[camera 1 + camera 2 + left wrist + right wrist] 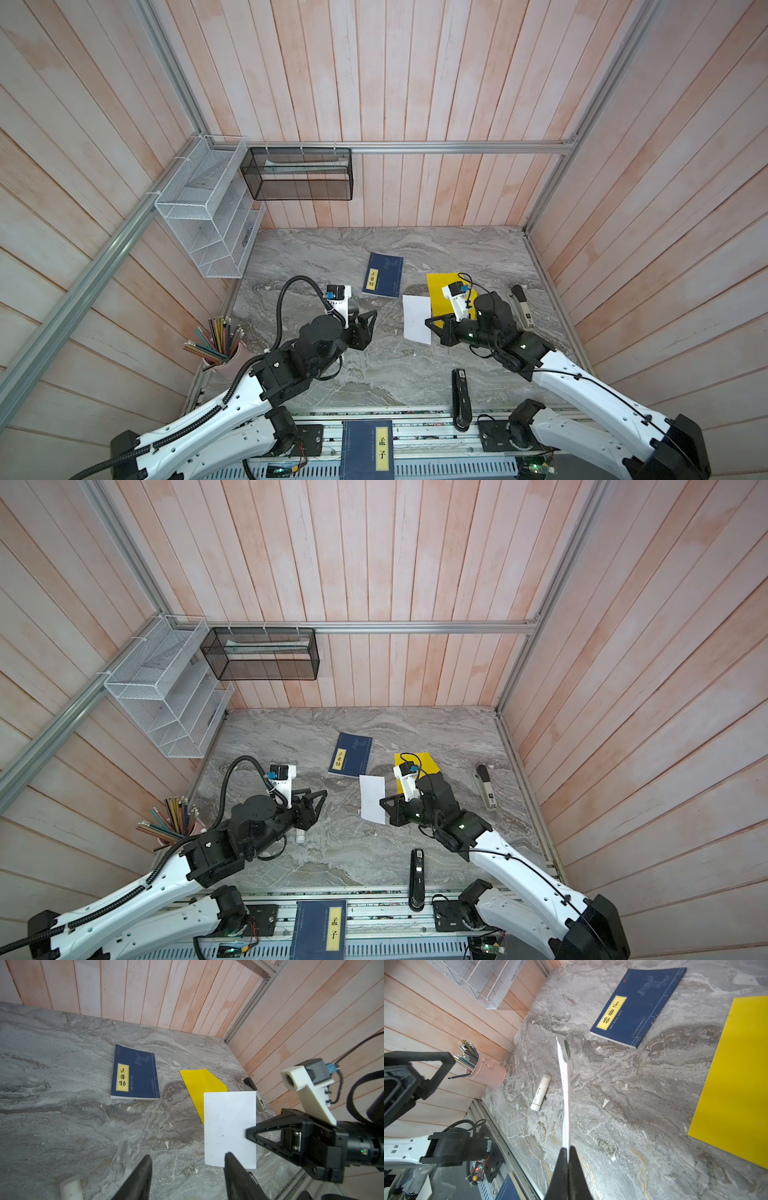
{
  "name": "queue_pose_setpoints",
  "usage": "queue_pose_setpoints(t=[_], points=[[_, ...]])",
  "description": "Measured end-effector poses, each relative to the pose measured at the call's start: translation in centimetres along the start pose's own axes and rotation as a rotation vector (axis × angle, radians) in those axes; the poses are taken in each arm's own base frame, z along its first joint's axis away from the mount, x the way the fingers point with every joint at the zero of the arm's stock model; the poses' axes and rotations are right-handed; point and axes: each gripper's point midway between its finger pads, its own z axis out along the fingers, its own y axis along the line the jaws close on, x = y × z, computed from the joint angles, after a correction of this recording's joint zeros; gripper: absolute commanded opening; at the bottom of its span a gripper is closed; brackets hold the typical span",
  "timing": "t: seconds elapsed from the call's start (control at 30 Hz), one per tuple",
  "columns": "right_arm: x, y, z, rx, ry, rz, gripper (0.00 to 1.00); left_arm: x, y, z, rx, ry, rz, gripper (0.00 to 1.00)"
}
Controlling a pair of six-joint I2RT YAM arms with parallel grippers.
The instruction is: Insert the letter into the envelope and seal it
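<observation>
Right pincer [568, 1150] clamped on one edge of the letter [416, 318], holding the sheet above the surface [374, 374] (white face showing). Envelope [440, 291] lies flat just beyond it, beside the blue book [383, 275]. Left pincer [187, 1159] empty, jaws parted.

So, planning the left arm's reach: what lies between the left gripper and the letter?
Nothing: in both top views only bare tabletop separates the open left gripper from the letter, held by the right gripper.
</observation>
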Motion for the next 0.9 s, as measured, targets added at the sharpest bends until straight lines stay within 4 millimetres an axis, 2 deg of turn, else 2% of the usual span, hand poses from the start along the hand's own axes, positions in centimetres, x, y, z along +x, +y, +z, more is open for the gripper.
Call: queue_pose_setpoints(t=[0.23, 0.4, 0.63, 0.9], points=[[1.2, -1.6, 2.0, 0.040, 0.066, 0.098, 0.00, 1.2, 1.1, 0.1, -0.053, 0.047, -0.025, 0.58], [1.7, -2.3, 4.3, 0.050, 0.130, 0.167, 0.00, 1.5, 1.4, -0.1, -0.066, 0.064, -0.016, 0.61], [0.5, -1.9, 7.5, 0.021, 0.169, 0.230, 0.00, 1.6, 1.6, -0.4, -0.057, 0.061, -0.012, 0.62], [-0.6, -1.1, 10.3, -0.012, 0.181, 0.291, 0.00, 3.0, 2.4, -0.6, -0.038, 0.080, -0.009, 0.62]])
